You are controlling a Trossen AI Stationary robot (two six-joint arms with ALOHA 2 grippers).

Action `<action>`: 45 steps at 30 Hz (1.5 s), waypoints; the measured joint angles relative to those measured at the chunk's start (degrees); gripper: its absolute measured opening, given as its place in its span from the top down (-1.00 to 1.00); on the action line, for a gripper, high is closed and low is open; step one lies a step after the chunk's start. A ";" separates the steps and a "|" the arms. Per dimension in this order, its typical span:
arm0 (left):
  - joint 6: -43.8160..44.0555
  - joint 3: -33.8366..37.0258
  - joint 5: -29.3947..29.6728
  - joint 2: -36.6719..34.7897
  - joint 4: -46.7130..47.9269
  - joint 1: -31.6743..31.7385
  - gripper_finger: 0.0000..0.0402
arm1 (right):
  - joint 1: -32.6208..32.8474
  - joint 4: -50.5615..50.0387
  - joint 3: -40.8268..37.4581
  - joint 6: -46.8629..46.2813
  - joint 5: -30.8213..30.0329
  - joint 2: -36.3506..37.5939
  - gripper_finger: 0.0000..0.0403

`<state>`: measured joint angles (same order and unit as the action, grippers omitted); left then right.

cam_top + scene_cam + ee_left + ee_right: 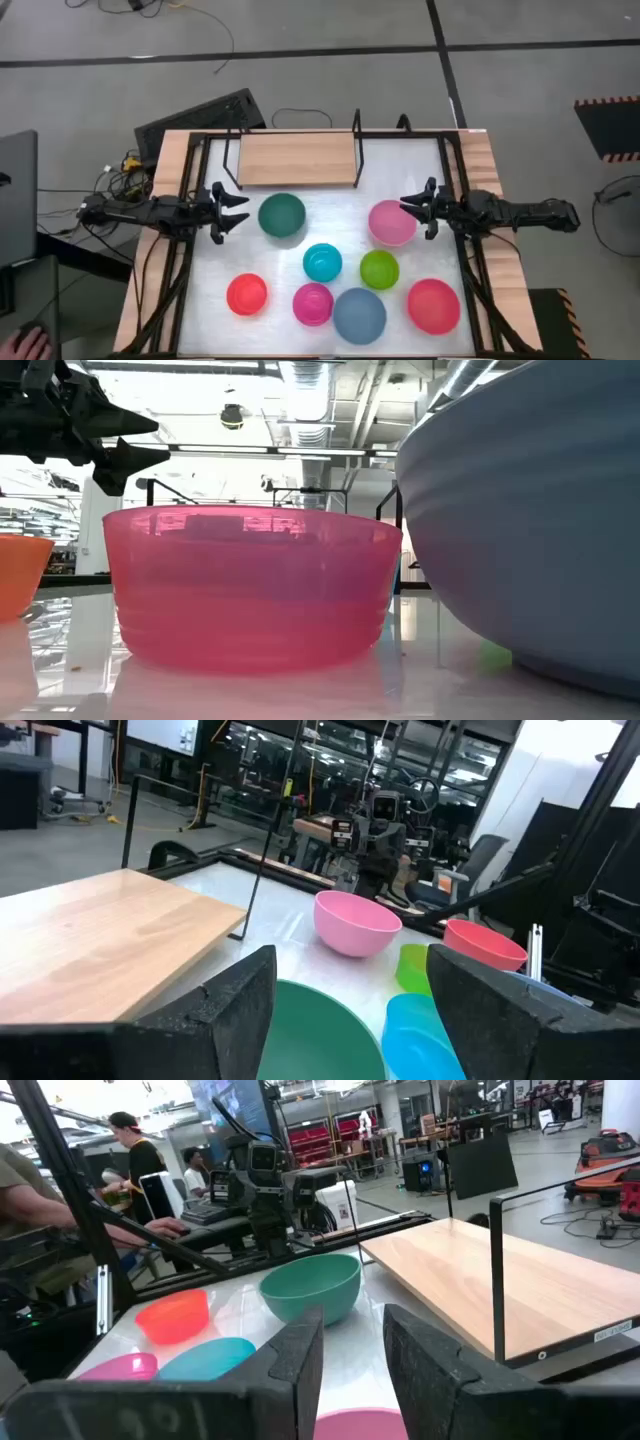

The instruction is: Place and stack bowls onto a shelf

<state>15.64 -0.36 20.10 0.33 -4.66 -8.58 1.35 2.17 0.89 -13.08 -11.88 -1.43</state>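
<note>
The light-wood shelf (300, 158) stands at the table's far side. Eight bowls sit upright on the white tabletop: dark green (282, 215), pale pink (392, 222), teal (322, 262), lime (379, 268), orange (247, 294), magenta (313, 303), grey-blue (359, 314) and red (433, 305). My left gripper (240, 210) is open, just left of the dark green bowl (320, 1030), level with it. My right gripper (412, 212) is open over the right rim of the pale pink bowl (355, 1425). Neither gripper visibly touches a bowl.
Thin black uprights (357, 150) rise at the shelf's right end. In the low view the magenta bowl (250, 590) and grey-blue bowl (530, 530) fill the near edge, with my left gripper (150, 442) above. People stand beyond the table's left side (140, 1160).
</note>
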 joint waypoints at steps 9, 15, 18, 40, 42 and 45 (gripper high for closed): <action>0.00 0.00 -0.02 -0.01 0.02 -0.01 -0.22 | 0.00 0.00 0.00 0.00 0.00 -0.01 0.34; 0.00 -0.02 -0.02 0.00 0.00 0.00 -0.22 | 0.00 0.00 0.00 0.00 0.00 -0.02 0.34; 0.00 0.00 0.00 0.00 0.00 -0.01 -0.22 | 0.01 0.00 0.02 0.00 0.00 0.00 0.34; 0.01 -0.01 0.00 0.00 0.01 0.00 -0.22 | 0.01 0.00 0.00 0.00 0.00 -0.01 0.34; 0.15 0.00 -0.02 0.00 0.00 0.00 -0.22 | 0.02 0.00 0.00 0.00 0.00 -0.01 0.34; 0.50 0.00 0.88 0.00 -0.16 -0.01 -0.22 | 0.00 0.00 0.00 0.00 0.00 -0.02 0.34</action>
<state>16.13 -0.36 20.98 0.34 -4.82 -8.59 1.34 2.17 0.89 -13.08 -11.88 -1.45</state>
